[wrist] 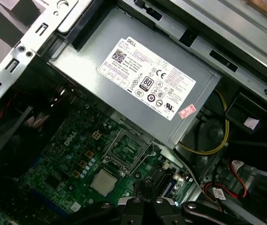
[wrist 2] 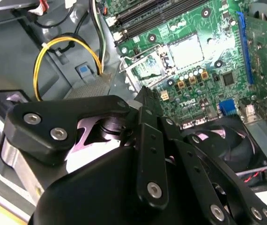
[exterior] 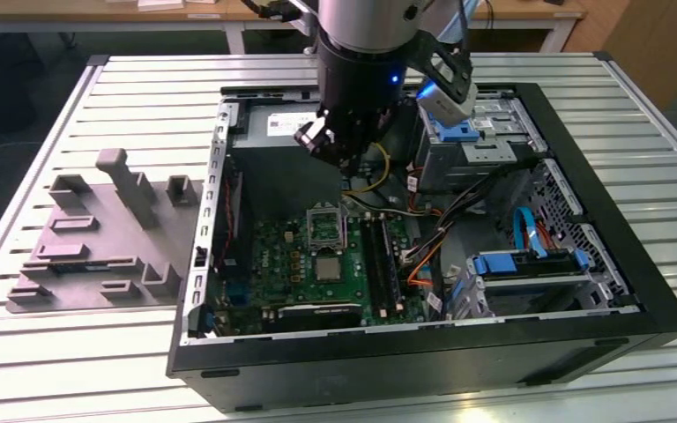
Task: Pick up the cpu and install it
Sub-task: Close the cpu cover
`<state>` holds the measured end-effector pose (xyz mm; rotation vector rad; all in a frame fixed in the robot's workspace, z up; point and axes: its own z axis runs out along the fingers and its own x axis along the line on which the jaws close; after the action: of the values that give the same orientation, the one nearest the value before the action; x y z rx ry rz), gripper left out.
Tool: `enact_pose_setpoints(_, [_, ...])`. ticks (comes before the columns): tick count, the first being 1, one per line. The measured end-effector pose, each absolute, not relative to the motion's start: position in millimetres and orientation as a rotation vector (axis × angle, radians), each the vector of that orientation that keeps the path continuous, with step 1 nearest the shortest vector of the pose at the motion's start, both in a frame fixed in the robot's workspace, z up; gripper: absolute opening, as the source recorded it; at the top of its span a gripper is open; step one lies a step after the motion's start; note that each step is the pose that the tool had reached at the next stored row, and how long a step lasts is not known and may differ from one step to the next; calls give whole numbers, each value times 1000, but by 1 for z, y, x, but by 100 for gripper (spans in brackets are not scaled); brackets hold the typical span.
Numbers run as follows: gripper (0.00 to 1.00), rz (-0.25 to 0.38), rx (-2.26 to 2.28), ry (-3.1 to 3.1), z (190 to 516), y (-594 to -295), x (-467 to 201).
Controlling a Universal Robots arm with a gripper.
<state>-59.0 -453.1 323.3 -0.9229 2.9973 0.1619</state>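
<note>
**Meanwhile: gripper above the open case, cpu on the board**

Inside the open computer case (exterior: 621, 264), the cpu (exterior: 329, 269) lies flat on the green motherboard (exterior: 279, 256), just beside the socket frame (exterior: 324, 227) (hinged open). The gripper (exterior: 336, 150) hangs over the grey power supply (wrist: 143, 89), well apart from the chip; its fingers are closed. Yellow cables (exterior: 380, 172) loop nearby.

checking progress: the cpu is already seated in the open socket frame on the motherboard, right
Yes. The cpu lies flat in the socket on the motherboard; the socket frame is still hinged open. The first wrist view shows this, and the exterior view shows the cpu in the socket too.
</note>
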Motion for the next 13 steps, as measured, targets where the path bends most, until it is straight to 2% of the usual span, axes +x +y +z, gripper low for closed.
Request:
enact_pose_setpoints(8, [11,218,-919,2983,315,-460,-52])
enact_pose_setpoints(13, [11,227,-918,2981,308,-460,-49])
